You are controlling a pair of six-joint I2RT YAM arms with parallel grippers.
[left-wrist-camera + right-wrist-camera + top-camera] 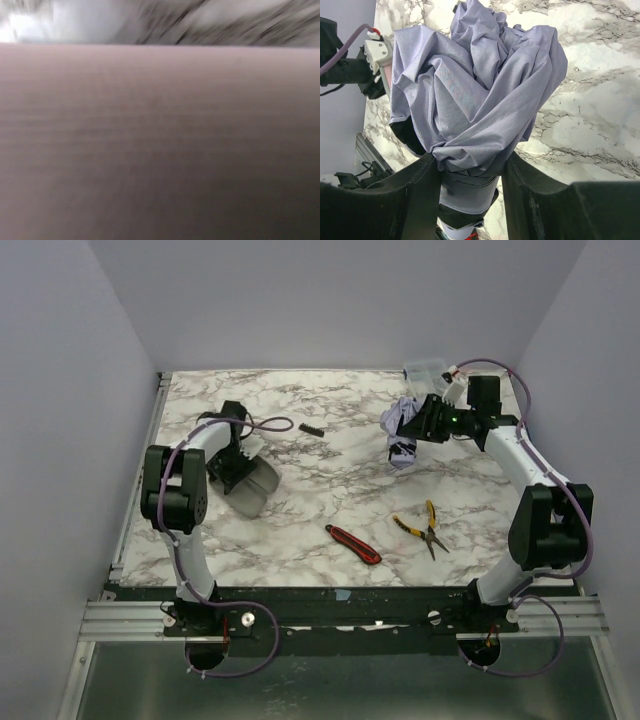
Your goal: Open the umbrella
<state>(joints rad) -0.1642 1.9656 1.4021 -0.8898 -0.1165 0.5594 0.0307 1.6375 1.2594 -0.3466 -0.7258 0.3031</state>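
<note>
The umbrella is a crumpled bundle of pale lavender fabric at the back right of the marble table. My right gripper is shut on it. In the right wrist view both black fingers press the folded fabric from either side, and a pale handle end shows below. My left gripper sits at the left, against a grey, sleeve-like thing. A blurred pinkish-grey surface fills the left wrist view and hides the left fingers.
A red utility knife lies at the front centre, with yellow-handled pliers to its right. A small black object lies at the back centre. A clear plastic box stands at the back right by the wall.
</note>
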